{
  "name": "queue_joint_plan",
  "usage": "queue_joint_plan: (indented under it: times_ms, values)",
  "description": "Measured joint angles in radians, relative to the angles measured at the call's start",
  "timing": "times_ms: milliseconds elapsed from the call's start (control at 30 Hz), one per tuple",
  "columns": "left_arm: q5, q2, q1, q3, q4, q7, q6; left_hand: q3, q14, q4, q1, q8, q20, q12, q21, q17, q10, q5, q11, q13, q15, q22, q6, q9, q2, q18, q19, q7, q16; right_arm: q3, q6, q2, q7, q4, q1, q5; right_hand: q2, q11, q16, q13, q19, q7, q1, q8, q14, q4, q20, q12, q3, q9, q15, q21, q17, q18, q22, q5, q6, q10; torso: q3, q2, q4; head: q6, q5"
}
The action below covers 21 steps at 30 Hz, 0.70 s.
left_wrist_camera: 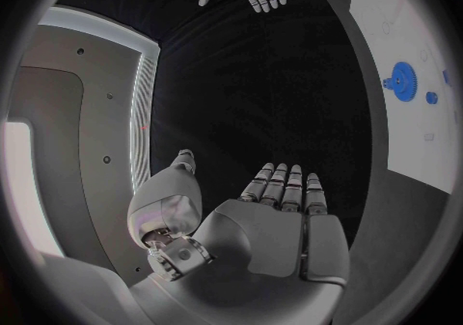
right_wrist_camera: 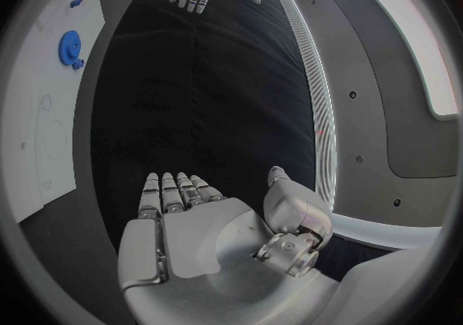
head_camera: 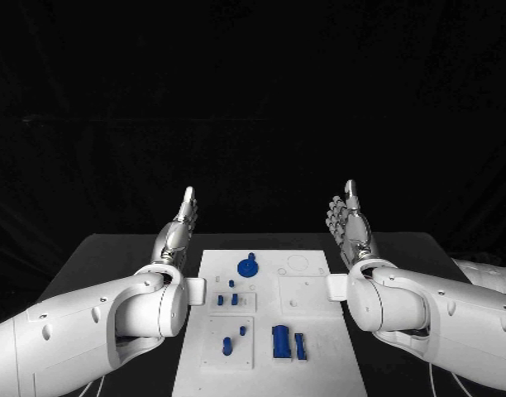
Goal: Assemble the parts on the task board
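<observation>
The white task board (head_camera: 271, 314) lies in the middle of the black table. On it I see a blue gear (head_camera: 248, 267) near the far end, small blue pegs (head_camera: 226, 299) in the middle, and two blue blocks (head_camera: 287, 341) near the front. My left hand (head_camera: 179, 227) is raised beside the board's far left corner, fingers straight and empty. My right hand (head_camera: 349, 222) is raised at the far right corner, fingers apart and empty. In the left wrist view my left hand (left_wrist_camera: 280, 225) is flat and the blue gear (left_wrist_camera: 400, 80) shows on the board. In the right wrist view my right hand (right_wrist_camera: 193, 225) is flat, the gear (right_wrist_camera: 69, 45) off to one side.
The black table (head_camera: 110, 256) reaches out on both sides of the board. A dark curtain hangs behind it. Both white arms flank the board's near half.
</observation>
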Motion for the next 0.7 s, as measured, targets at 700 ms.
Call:
queue_joint_plan:
  times_ms: [700]
  values:
    - [0.007,0.000,0.000,0.000,0.000,-0.008,-0.009,0.008,-0.059,-0.035,-0.187,0.000,-0.009,0.000,0.000,-0.075,-0.147,-0.008,-0.003,0.000,-0.001,-0.089,-0.146,0.000,0.024,-0.016,-0.005,-0.005,-0.068,0.000,-0.017,0.000,0.004,0.000,0.000,0.012,0.000,0.000,0.000,0.001,0.000,0.000,0.000,0.000,0.000,0.000,0.000,0.000,0.000,0.001,0.000,0.000,0.001,0.000,0.000,0.000,0.000,0.000,0.0002,0.000,0.0000,0.000,0.000]
